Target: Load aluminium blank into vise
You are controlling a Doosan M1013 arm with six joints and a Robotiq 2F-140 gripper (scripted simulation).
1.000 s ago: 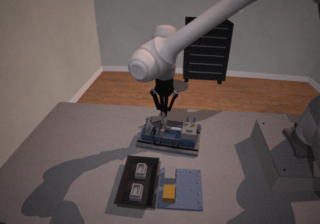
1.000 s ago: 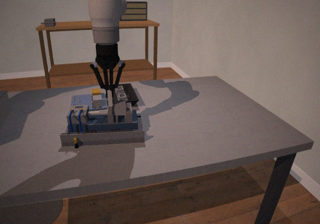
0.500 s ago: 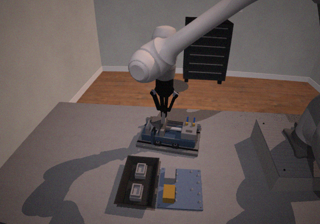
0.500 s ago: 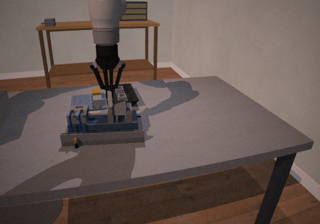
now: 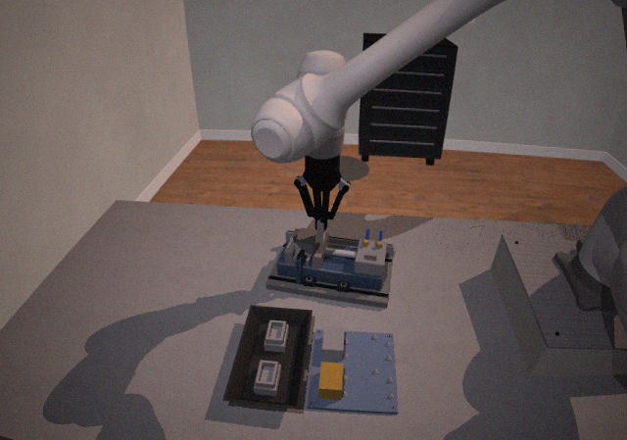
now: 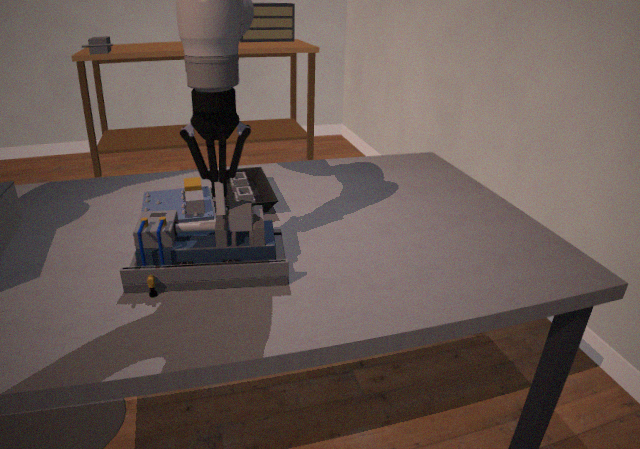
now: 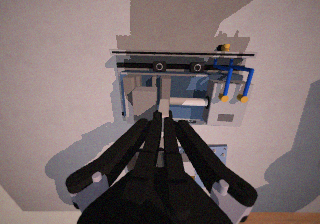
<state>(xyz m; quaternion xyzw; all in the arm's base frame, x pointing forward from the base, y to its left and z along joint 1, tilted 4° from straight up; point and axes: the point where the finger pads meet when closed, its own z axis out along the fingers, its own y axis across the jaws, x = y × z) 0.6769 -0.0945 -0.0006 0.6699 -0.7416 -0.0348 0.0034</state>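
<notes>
Trainee: Where is the working blank, and what is the claw's condition?

Inspector: An aluminium blank point(image 5: 305, 234) point(image 6: 240, 218) point(image 7: 145, 100) lies in the opening, between the moving jaw point(image 5: 320, 243) point(image 6: 221, 227) point(image 7: 165, 89) and the fixed jaw point(image 5: 290, 252) point(image 6: 256, 227) point(image 7: 129, 91). The claw point(image 5: 320, 224) point(image 6: 220, 179) point(image 7: 164, 105) is pressed together, pinching nothing, its tips by the moving jaw's top.

Trainee: Expected handling?

Inspector: Judged rigid, fairly heavy for its size, not fragile. Smooth faces may slip under a light or off-centre grip.

Trainee: Recommended hold, if reseating is required?

Inspector: Opposite upright sides, centred, pads level. The jaws crowd the long sides, so the exposed ends appear the better purchase; mind the work stop. For small corrections, closed tips could nudge it. Pressing one edge could tip it.

Trainee: Seating?

Inspector: Undetermined. Contact with bars, fixed jaw and stop cannot be verified here.
</notes>
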